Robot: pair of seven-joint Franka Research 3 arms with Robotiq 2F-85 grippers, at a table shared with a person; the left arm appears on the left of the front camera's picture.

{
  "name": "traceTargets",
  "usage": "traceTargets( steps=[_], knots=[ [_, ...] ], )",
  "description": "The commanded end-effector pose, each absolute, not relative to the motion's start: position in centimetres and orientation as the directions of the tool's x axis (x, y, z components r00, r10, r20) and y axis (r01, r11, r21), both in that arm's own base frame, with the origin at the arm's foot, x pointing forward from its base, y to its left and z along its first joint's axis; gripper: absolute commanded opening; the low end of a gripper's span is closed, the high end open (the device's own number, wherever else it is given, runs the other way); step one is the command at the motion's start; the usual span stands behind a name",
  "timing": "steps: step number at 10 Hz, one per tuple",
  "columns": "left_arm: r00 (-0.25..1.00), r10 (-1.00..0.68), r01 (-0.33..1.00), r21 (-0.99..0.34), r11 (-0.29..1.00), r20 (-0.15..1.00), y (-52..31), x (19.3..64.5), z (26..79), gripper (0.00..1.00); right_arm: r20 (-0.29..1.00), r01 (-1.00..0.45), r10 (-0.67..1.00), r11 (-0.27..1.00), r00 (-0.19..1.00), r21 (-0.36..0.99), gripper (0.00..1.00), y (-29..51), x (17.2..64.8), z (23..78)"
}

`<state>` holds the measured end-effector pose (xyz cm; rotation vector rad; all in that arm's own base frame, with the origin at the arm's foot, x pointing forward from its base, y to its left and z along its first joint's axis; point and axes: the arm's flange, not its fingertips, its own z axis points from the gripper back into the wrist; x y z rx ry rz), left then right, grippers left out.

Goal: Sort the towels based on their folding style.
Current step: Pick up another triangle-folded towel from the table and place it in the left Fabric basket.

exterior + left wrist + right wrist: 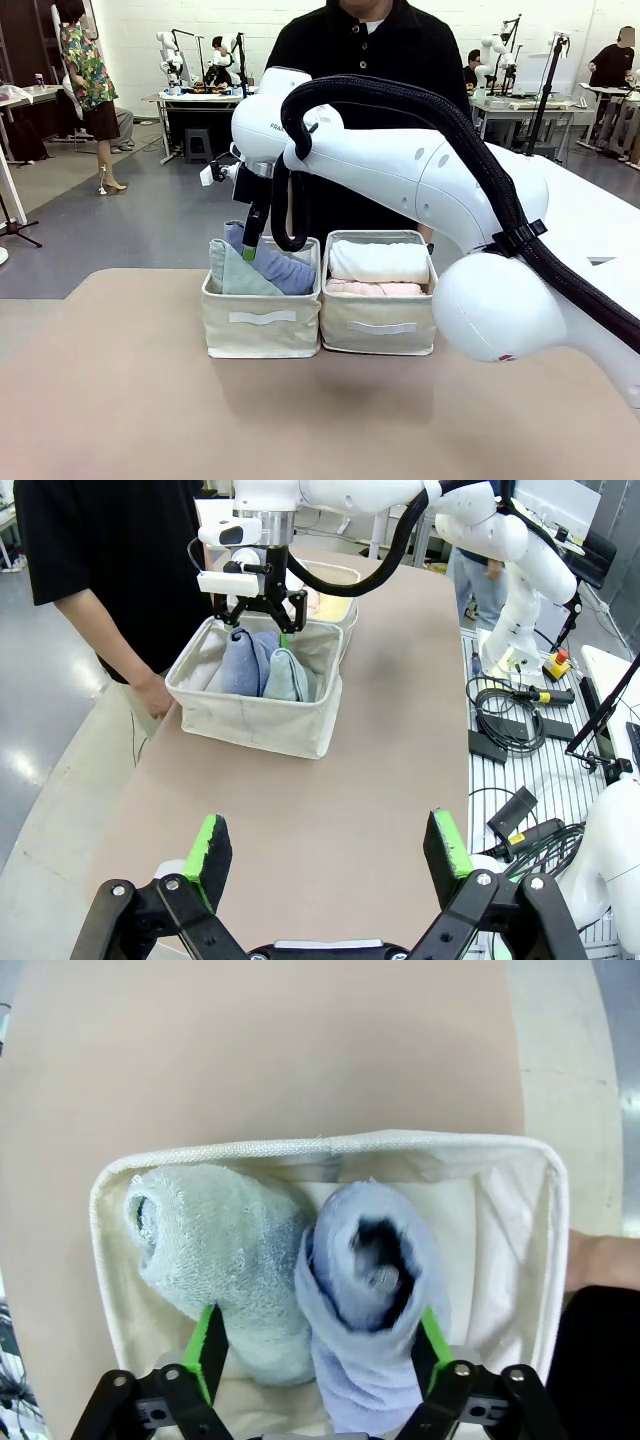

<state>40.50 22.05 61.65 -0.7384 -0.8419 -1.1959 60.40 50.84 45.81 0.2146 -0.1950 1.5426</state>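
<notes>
Progress: as the blue towel (365, 1290) stands in the left basket (262, 325) beside the teal towel (215, 1255), both cone-folded, that sort looks done.
Right basket (378, 322): holds a white roll (380, 262) on a pink roll (372, 288); other rolls cannot be made out.
Left to do: judging by the bare tabletop (150, 410), little or nothing.
Right gripper (315, 1345): straight above the blue towel, pointing down, jaws parted at its 3 and 9 o'clock, gripping nothing.
Left gripper (330, 852): wide, empty, high over the tabletop, baskets at its 12 o'clock, well apart.
</notes>
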Motion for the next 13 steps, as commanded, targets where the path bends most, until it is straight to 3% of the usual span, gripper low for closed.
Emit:
traceTargets(
  steps=[1,7,8,9,10,11,13],
  knots=[
    [0.154,-0.486,0.973,-0.046,0.227,0.860,21.8,40.2,61.6,1.00,0.237,-1.000,0.971,0.016,0.021,0.022,1.00,58.5,70.6,50.0],
    [0.154,-0.486,0.973,-0.046,0.227,0.860,21.8,40.2,61.6,1.00,0.249,-0.999,0.968,0.037,0.034,-0.004,1.00,57.2,69.8,51.2],
    [0.154,-0.486,0.973,-0.046,0.227,0.860,21.8,40.2,61.6,1.00,0.244,-0.999,0.969,0.038,0.041,0.015,1.00,56.9,69.3,51.6],
    [0.154,-0.486,0.973,-0.046,0.227,0.860,21.8,40.2,61.6,1.00,0.185,-0.985,0.976,0.090,0.117,0.147,1.00,55.7,66.9,53.4],
    [0.154,-0.486,0.973,-0.046,0.227,0.860,21.8,40.2,61.6,1.00,0.055,-0.955,0.982,0.163,0.182,0.248,1.00,52.9,63.2,55.3],
    [0.154,-0.486,0.973,-0.046,0.227,0.860,21.8,40.2,61.6,1.00,-0.070,-0.939,0.969,0.246,0.236,0.241,1.00,48.7,58.8,56.5],
    [0.154,-0.486,0.973,-0.046,0.227,0.860,21.8,40.2,61.6,1.00,-0.497,-0.806,0.824,0.477,0.272,0.350,1.00,41.8,53.0,53.9]
  ],
)
